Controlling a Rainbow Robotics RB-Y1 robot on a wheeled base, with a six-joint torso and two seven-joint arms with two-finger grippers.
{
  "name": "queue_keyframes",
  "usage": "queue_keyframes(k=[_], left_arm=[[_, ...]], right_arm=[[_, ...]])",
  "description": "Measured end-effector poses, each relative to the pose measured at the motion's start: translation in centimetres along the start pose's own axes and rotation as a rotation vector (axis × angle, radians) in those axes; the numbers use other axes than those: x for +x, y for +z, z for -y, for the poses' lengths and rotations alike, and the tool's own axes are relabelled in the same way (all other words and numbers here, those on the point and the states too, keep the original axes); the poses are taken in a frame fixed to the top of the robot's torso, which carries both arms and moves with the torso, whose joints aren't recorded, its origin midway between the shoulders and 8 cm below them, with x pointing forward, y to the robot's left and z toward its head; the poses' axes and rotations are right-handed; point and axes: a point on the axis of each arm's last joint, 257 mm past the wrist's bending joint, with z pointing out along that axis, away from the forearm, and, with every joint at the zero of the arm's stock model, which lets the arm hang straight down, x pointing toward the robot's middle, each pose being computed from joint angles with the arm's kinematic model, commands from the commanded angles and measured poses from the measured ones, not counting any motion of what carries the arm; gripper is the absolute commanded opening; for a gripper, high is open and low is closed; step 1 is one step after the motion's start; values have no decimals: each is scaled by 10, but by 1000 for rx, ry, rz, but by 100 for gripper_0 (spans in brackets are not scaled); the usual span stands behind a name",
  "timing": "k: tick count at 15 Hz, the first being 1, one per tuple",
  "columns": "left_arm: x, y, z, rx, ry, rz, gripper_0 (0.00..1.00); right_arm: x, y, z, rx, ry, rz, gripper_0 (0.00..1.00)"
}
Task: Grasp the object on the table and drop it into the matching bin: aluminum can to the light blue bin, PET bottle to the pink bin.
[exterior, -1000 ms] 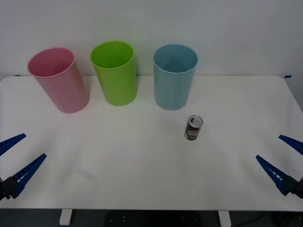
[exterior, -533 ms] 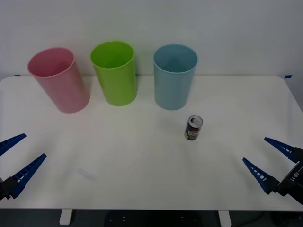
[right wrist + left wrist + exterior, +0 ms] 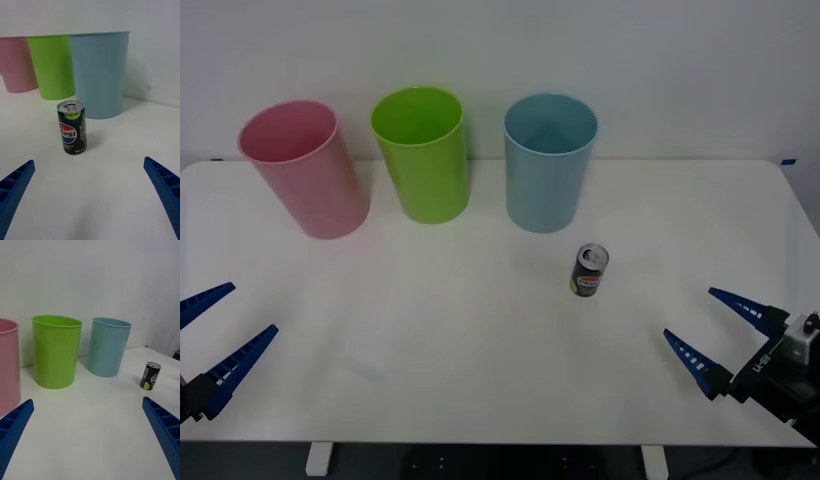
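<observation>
My right gripper (image 3: 707, 333) hangs low over the near right part of the bench (image 3: 480, 350), fingers spread wide and aimed at the aluminum can (image 3: 589, 270) so the gap can take its body. The can stands upright and free, well apart from my fingertips, just in front of the light blue bin (image 3: 548, 162), its proper target. The pink bin (image 3: 304, 168) sits far left past a lime green bin (image 3: 422, 153). My left gripper (image 3: 215, 335) waits wide open at the near left edge.
</observation>
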Motion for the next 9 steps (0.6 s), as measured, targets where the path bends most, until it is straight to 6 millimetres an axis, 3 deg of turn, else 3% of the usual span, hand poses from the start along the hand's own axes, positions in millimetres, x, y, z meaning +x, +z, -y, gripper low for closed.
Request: queue_keyframes(k=[9], left_arm=[[0, 0, 0, 0, 0, 0, 100]], right_arm=[[8, 42, -19, -6, -6, -6, 100]])
